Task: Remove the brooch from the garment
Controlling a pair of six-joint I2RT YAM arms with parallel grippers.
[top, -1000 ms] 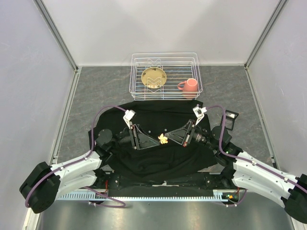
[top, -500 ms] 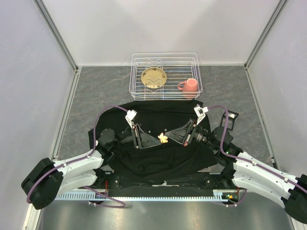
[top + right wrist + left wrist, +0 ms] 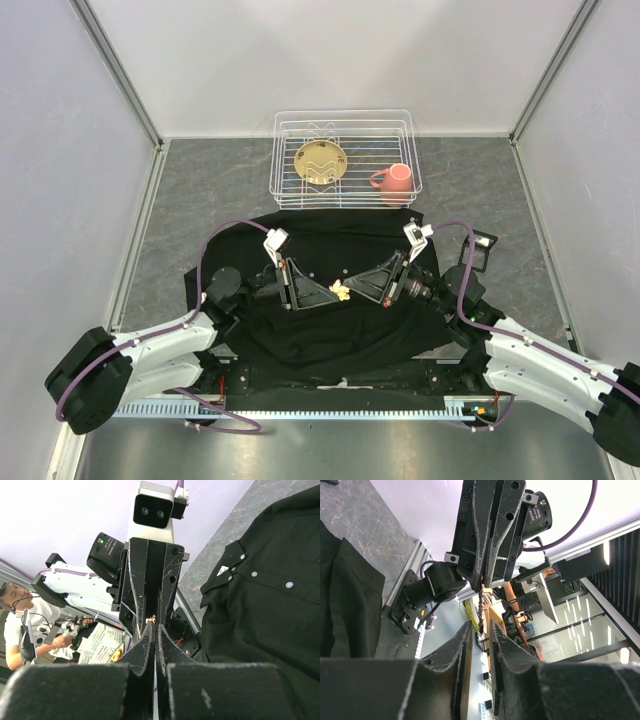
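The garment (image 3: 330, 340), a black shirt, lies spread on the table under both arms; its white buttons show in the right wrist view (image 3: 270, 580). The brooch (image 3: 341, 291) looks small and golden, between the two facing grippers above the cloth. My right gripper (image 3: 351, 290) is shut, with the brooch (image 3: 151, 620) at its fingertips (image 3: 155, 626). In the left wrist view the brooch (image 3: 484, 586) is a tiny speck at the tips of the right gripper. My left gripper (image 3: 331, 294) is nearly shut, its tips (image 3: 480, 625) a little short of the brooch. The brooch is clear of the cloth.
A white wire rack (image 3: 345, 118) stands at the back, holding a golden plate (image 3: 320, 161) and a pink mug (image 3: 396, 180). A small white tag (image 3: 222, 570) sits by the shirt collar. Grey walls close in the table on three sides.
My left gripper has moved a little to the right, closer to the brooch and the right gripper. The right gripper and the brooch have stayed in place.
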